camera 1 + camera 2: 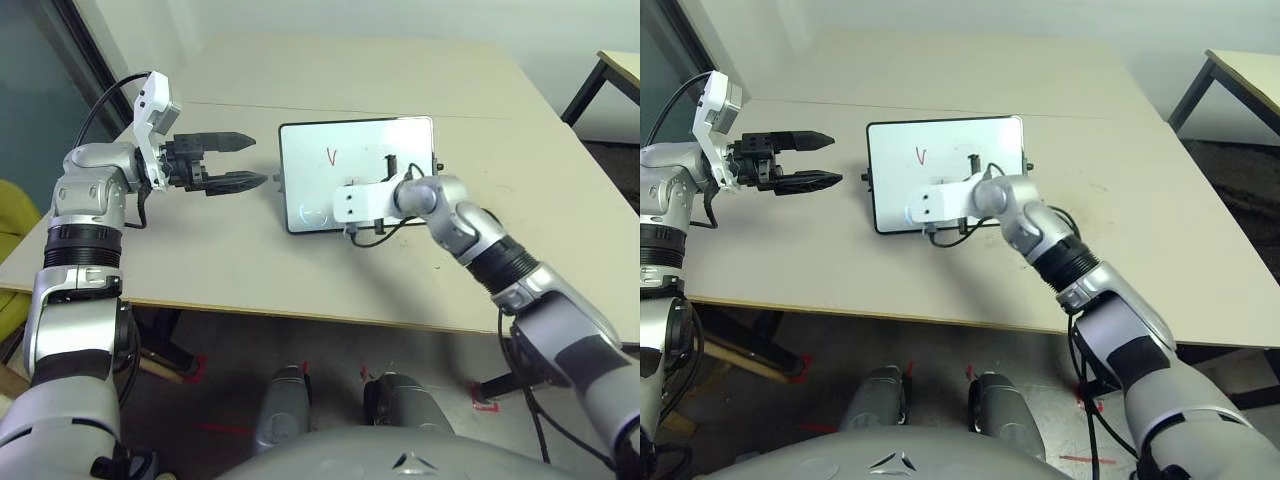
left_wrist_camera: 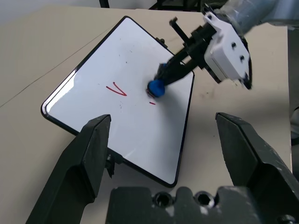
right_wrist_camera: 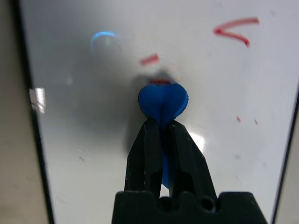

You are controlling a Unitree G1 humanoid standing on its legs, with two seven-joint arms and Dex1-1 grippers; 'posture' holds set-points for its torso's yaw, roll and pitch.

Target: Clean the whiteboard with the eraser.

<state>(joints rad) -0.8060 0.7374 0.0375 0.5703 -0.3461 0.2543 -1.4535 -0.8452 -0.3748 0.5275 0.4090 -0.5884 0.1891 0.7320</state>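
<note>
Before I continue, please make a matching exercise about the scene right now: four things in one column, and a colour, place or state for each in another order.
Things:
1. eraser
2. left gripper
3. right gripper
4. whiteboard

Descriptions:
A. fingers apart, nothing between them
B. white with a black frame, propped up on the table
C. blue, squeezed in the middle, over the whiteboard
D. shut on the eraser

Pairs: 1-C; 2-A; 3-D; 4-B
</note>
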